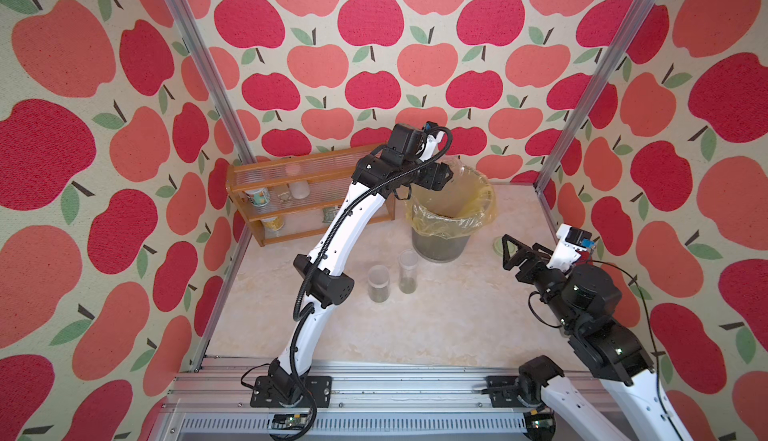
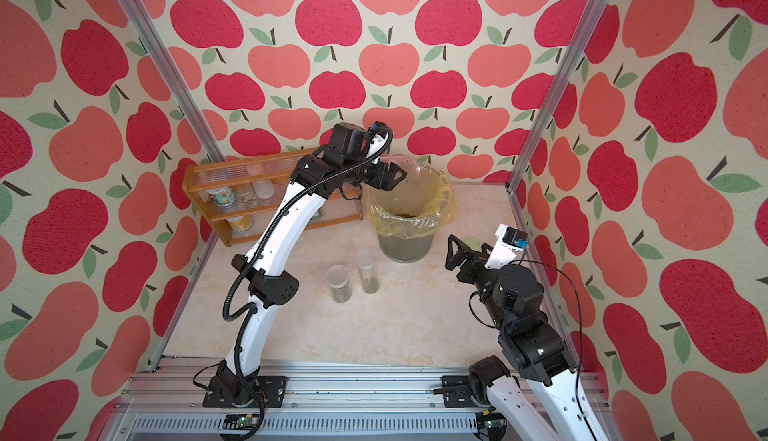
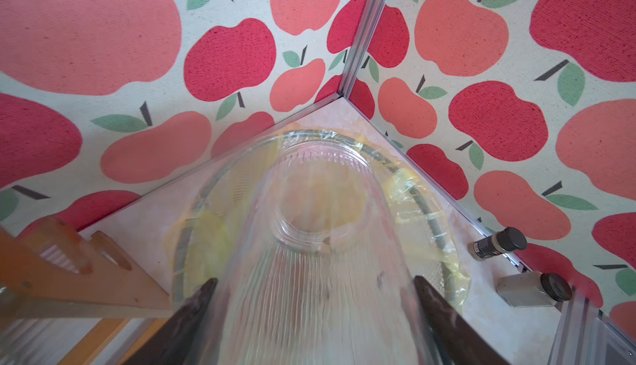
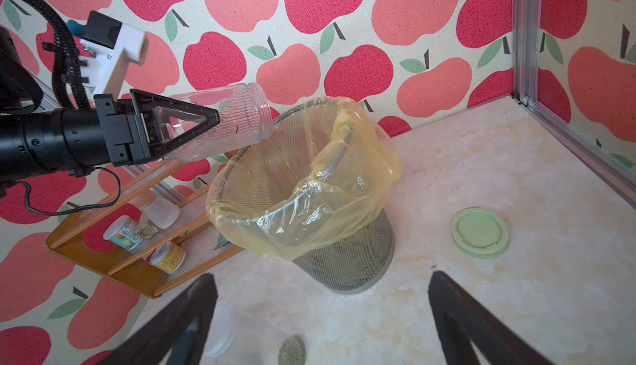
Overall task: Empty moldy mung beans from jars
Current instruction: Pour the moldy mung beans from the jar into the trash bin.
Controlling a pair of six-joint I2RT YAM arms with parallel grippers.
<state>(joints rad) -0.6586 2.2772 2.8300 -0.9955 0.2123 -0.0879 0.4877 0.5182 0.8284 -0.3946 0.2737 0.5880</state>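
Mung beans (image 1: 378, 293), tiny dull olive-green grains, fill the bottoms of two jars standing upright on the marbled cream bench (image 1: 415, 326): a short clear cylinder jar (image 1: 378, 283) and, just beside it, a tall slim clear cylinder jar (image 1: 408, 271); both stand well apart from either arm's fingers. More grains lie inside the grey wire-mesh bin (image 1: 440, 247) lined with a yellow plastic bag, as both top views show.

Over the bin's rim, the left gripper (image 3: 313, 282) holds a third vessel, a wide ribbed clear jar (image 4: 223, 122); its black fingers (image 3: 437, 311) pinch the jar's lower body from opposite sides, the base tucked back toward the wrist. The jar lies close to level rather than upright; its long axis runs straight out in line with the fingers, the threaded open mouth leading away from the wrist and out over the bag-lined opening; its walls show clear from end to end.

The right gripper (image 4: 320, 275) hangs above the bench on the bin's other side, its fingers spread wide; a pale green round lid (image 4: 480, 232) lies flat on the bench near it. An orange-brown wooden rack (image 4: 137, 273) with printed cans stands against the wall beside the bin.
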